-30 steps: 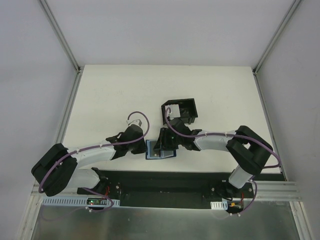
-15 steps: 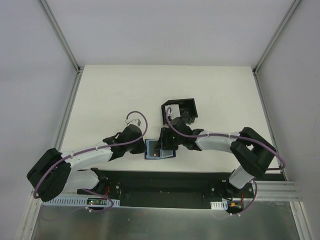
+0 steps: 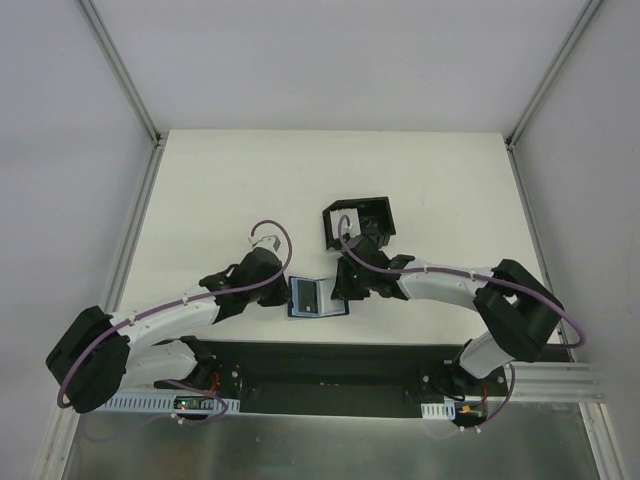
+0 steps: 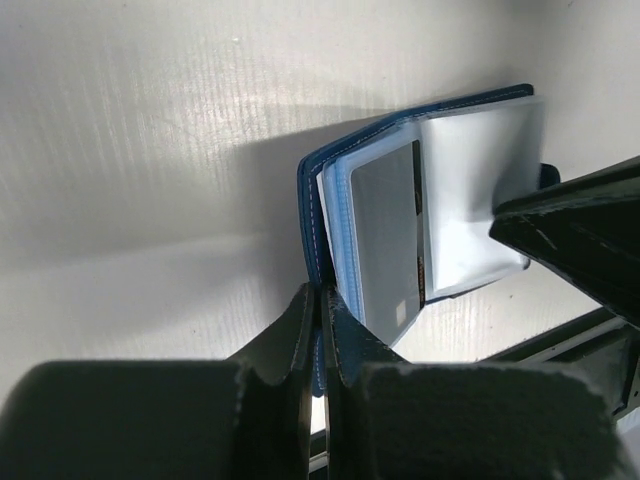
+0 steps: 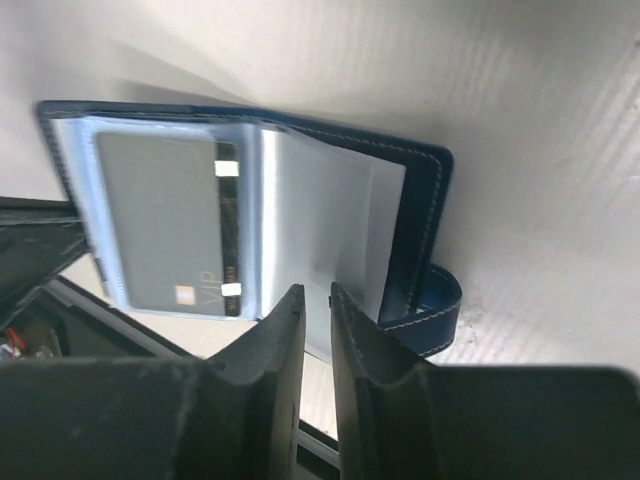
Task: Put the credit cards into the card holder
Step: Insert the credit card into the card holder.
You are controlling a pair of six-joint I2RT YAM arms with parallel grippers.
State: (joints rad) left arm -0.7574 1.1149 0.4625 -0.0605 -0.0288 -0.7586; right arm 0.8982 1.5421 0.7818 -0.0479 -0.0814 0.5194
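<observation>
While plain grey walls (image 3: 50,150) and slanting aluminium posts (image 3: 125,75) close in the white tabletop (image 3: 230,190), the card holder (image 3: 315,298) lies open near the table's near edge, between the 2 arms. The left gripper (image 4: 320,310) is clenched on the edge of its blue cover (image 4: 310,210). The right gripper (image 5: 317,310) has its jaws a sliver apart at a clear sleeve (image 5: 320,220); whether they pinch it I cannot tell. 1 grey credit card (image 5: 160,220) sits in a sleeve pocket. A black box (image 3: 382,222) stands just beyond.
</observation>
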